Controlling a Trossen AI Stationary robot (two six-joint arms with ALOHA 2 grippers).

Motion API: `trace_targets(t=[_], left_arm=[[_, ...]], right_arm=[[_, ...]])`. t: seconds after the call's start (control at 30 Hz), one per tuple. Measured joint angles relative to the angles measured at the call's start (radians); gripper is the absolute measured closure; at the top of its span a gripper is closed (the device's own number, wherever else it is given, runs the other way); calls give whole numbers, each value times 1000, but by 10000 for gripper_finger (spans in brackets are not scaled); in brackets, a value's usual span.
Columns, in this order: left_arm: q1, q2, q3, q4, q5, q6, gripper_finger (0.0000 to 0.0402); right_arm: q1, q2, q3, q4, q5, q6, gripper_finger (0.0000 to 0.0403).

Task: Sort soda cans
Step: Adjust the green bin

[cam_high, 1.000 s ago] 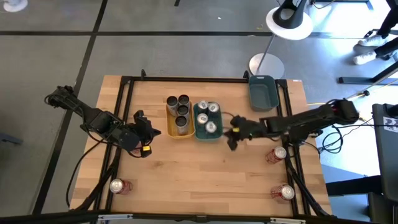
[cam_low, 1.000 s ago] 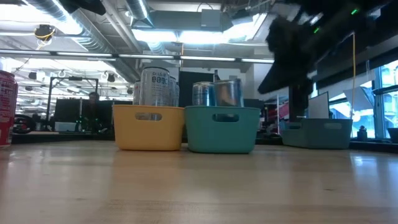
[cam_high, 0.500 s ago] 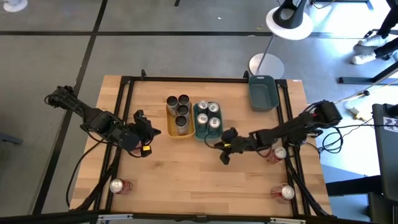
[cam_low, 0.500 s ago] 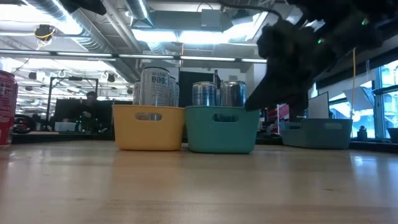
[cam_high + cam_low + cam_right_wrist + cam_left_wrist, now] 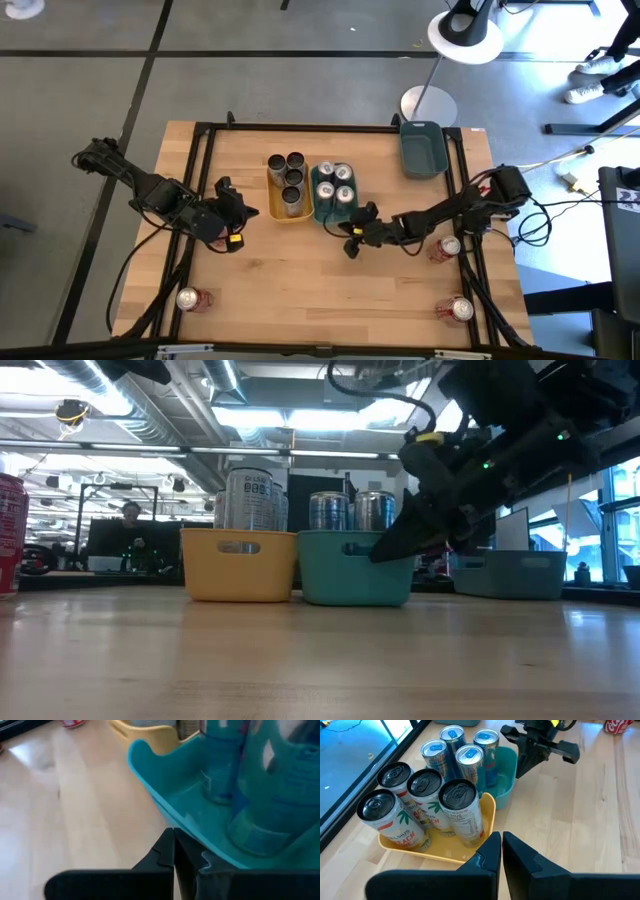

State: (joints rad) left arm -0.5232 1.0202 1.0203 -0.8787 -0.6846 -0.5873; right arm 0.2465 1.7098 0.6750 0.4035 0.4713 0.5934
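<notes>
Several dark-topped soda cans (image 5: pixel 288 180) stand upright in a yellow tray (image 5: pixel 272 205). Several silver-teal cans (image 5: pixel 334 183) stand in the teal tray (image 5: pixel 316 208) beside it. Four red cans stand on the bare table: one near left (image 5: pixel 189 298), one partly hidden under my left arm, two at the right (image 5: pixel 446 247) (image 5: pixel 459 310). My left gripper (image 5: pixel 248 212) hangs shut, left of the yellow tray, touching nothing. My right gripper (image 5: pixel 348 242) is shut and slants down at the teal tray's near right corner (image 5: pixel 165 815). My right gripper's shut fingertips (image 5: pixel 170 836) stand right at the outer wall of the teal tray (image 5: pixel 172 822), near its near right corner, slanting down from the table's right. I cannot tell whether they touch the wall.
A dark tray (image 5: pixel 422 148) with nothing in it sits at the far right of the table. A black frame (image 5: pixel 300 127) runs along the table's edges. Bare wood lies open across the near middle (image 5: pixel 320 290).
My right gripper has come down and toward the table's left, from right of the teal tray to its near right corner, and its wrist has rolled. It has stayed shut.
</notes>
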Motion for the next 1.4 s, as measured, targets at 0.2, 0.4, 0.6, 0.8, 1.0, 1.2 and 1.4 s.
trace_targets(t=[0.2, 0.4, 0.6, 0.8, 1.0, 1.2, 1.4], left_arm=[[0, 0, 0, 0, 0, 0, 391], [0, 0, 0, 1, 0, 0, 391], [0, 0, 0, 1, -1, 0, 391], [0, 0, 0, 1, -5, 0, 391], [0, 0, 0, 6, -12, 10, 391], [0, 0, 0, 5, -12, -7, 391], [0, 0, 0, 1, -11, -3, 391]], right_arm=[[-36, 4, 0, 7, -6, -26, 400], [-58, 16, 0, 39, -16, -35, 400], [-59, 65, 0, 139, -34, -64, 400], [-62, 108, 1, 213, -22, -70, 400], [-62, 101, 35, 110, -81, -106, 400], [-21, -68, 54, -264, -101, -88, 400], [9, -252, 54, -730, 52, 41, 400]])
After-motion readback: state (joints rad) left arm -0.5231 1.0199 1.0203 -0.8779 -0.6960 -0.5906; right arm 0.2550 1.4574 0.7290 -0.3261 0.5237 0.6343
